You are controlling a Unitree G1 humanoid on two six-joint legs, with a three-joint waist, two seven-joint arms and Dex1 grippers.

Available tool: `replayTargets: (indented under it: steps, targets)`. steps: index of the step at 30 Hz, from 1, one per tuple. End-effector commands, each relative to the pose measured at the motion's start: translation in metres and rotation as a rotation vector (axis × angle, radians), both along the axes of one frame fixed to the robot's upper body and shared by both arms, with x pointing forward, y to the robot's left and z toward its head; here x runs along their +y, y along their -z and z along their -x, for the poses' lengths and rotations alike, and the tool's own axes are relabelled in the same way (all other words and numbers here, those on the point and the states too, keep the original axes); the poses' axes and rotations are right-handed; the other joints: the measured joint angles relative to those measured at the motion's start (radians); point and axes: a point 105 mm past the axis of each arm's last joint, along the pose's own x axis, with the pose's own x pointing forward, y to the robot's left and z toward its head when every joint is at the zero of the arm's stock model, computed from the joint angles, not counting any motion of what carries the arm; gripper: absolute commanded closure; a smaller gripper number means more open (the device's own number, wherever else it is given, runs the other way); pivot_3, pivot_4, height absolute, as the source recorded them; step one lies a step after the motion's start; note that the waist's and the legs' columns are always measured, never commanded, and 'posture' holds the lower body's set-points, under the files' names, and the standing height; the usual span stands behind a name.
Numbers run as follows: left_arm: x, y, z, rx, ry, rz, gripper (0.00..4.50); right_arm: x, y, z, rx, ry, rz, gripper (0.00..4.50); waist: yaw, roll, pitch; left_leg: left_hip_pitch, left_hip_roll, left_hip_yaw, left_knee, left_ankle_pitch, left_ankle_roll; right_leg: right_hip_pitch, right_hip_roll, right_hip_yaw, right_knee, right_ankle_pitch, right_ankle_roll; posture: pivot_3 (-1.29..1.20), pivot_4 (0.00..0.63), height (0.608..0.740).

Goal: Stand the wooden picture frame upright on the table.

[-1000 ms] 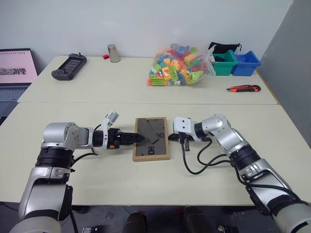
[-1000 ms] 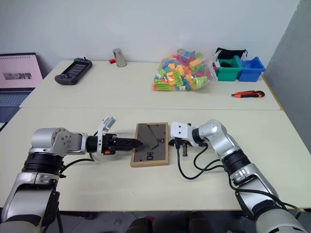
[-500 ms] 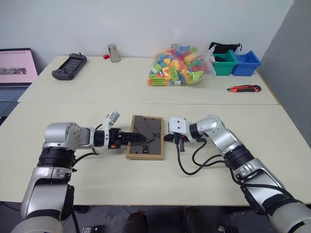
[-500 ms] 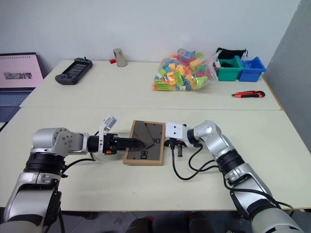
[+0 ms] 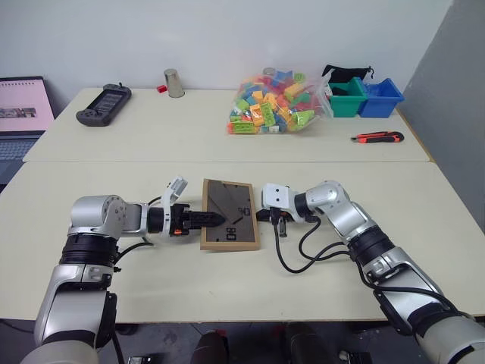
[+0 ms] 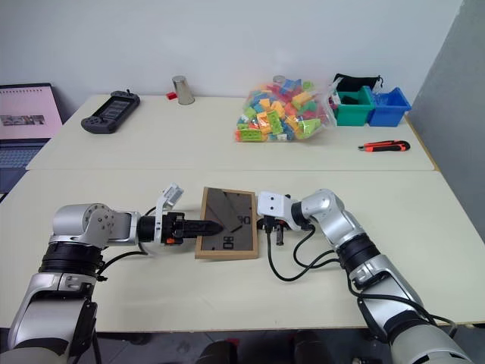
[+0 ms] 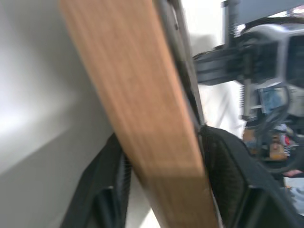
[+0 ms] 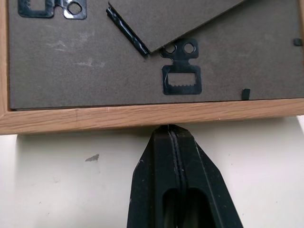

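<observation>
Frame position: the wooden picture frame (image 6: 226,223) lies back-up near the middle of the table (image 6: 318,292), dark grey backing and black markings uppermost, between the two arms
Left gripper (image 5: 214,218): its fingers straddle the frame's left wooden edge, one above and one below, as the left wrist view shows; they appear to be closing on the rail, though whether the grip is firm cannot be told
Right gripper (image 8: 167,130): fingers pressed together, tip touching the outside of the frame's right rail like a stop
Stand: the fold-out stand (image 8: 175,19) lies on the backing, its pointed end near the metal hanger (image 8: 179,78)
Handling, weight: judged light; a small wood moulding with thin board
Handling, stiffness: rigid, so it should pivot as one piece on an edge
Handling, surface: smooth wood on a smooth tabletop, likely to slide when pushed
Handling, fragility: front face is hidden; if glazed, it may crack when dropped
Where to hold: across a wooden rail, clear of the stand, so the stand can swing out
</observation>
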Motion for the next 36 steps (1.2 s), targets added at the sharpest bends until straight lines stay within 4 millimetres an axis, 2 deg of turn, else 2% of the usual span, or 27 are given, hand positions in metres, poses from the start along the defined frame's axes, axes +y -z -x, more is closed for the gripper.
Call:
replayTargets:
  steps: [1, 6, 11, 14, 21, 23, 27, 31, 36]
  targets:
    - [-0.001, -0.002, -0.002, -0.027, 0.002, -0.023, 2.98, 0.010, -0.016, 0.000, -0.047, -0.029, -0.031, 4.50, 0.000, 0.000, 0.000, 0.000, 0.000, 0.000, 0.000, 0.000, 0.000, 0.000, 0.000, 0.000, 0.000, 0.000, 0.000, 0.00, 0.150, 0.740]
    - [-0.002, -0.003, -0.002, -0.027, -0.001, -0.015, 3.12, 0.009, -0.016, 0.001, -0.044, -0.029, -0.032, 4.50, 0.000, 0.000, 0.000, 0.000, 0.000, 0.000, 0.000, 0.000, 0.000, 0.000, 0.000, 0.000, 0.000, 0.000, 0.000, 0.00, 0.150, 0.740]
    - [-0.002, -0.005, 0.000, -0.020, 0.005, -0.005, 3.14, -0.001, -0.018, -0.003, -0.047, -0.003, -0.031, 4.50, 0.000, 0.000, 0.000, 0.000, 0.000, 0.000, 0.000, 0.000, 0.000, 0.000, 0.000, 0.000, 0.000, 0.000, 0.000, 0.00, 0.150, 0.740]
    - [-0.002, -0.011, 0.003, -0.031, 0.017, 0.023, 3.14, -0.016, -0.025, -0.009, -0.047, 0.033, -0.035, 4.50, 0.000, 0.000, 0.000, 0.000, 0.000, 0.000, 0.000, 0.000, 0.000, 0.000, 0.000, 0.000, 0.000, 0.000, 0.000, 0.00, 0.150, 0.740]
    - [-0.002, -0.026, 0.008, -0.080, 0.005, 0.089, 3.14, -0.075, -0.053, -0.023, -0.041, 0.148, -0.025, 4.50, 0.001, 0.000, 0.000, -0.001, 0.000, 0.000, 0.000, 0.000, 0.000, 0.000, 0.000, 0.000, -0.001, 0.000, 0.000, 0.00, 0.150, 0.740]
    - [-0.002, -0.030, 0.007, -0.103, -0.009, 0.108, 3.14, -0.084, -0.065, -0.024, -0.014, 0.180, -0.056, 4.50, -0.001, 0.000, 0.000, 0.000, 0.000, 0.000, 0.000, 0.000, 0.000, 0.000, 0.000, 0.000, -0.001, 0.000, 0.000, 0.00, 0.150, 0.740]
    - [-0.004, -0.044, 0.006, -0.187, -0.037, 0.144, 3.14, -0.072, -0.108, -0.009, 0.183, 0.165, -0.274, 4.50, -0.004, 0.000, 0.000, 0.000, 0.001, 0.000, 0.000, 0.000, 0.000, 0.000, 0.000, 0.000, -0.001, 0.000, -0.001, 0.00, 0.150, 0.740]
    - [-0.011, -0.055, 0.012, -0.269, -0.038, 0.180, 3.14, -0.047, -0.146, 0.021, 0.360, 0.050, -0.431, 3.42, -0.003, 0.000, 0.001, -0.001, 0.001, 0.000, 0.000, 0.000, 0.000, -0.001, 0.000, 0.000, 0.000, 0.000, -0.001, 0.00, 0.150, 0.740]
    - [-0.024, -0.067, 0.015, -0.318, -0.049, 0.236, 3.14, -0.026, -0.161, 0.033, 0.421, 0.015, -0.471, 2.38, 0.003, 0.000, 0.001, -0.003, 0.001, -0.001, 0.000, 0.000, 0.000, -0.001, 0.000, -0.001, -0.001, 0.000, -0.001, 0.00, 0.150, 0.740]
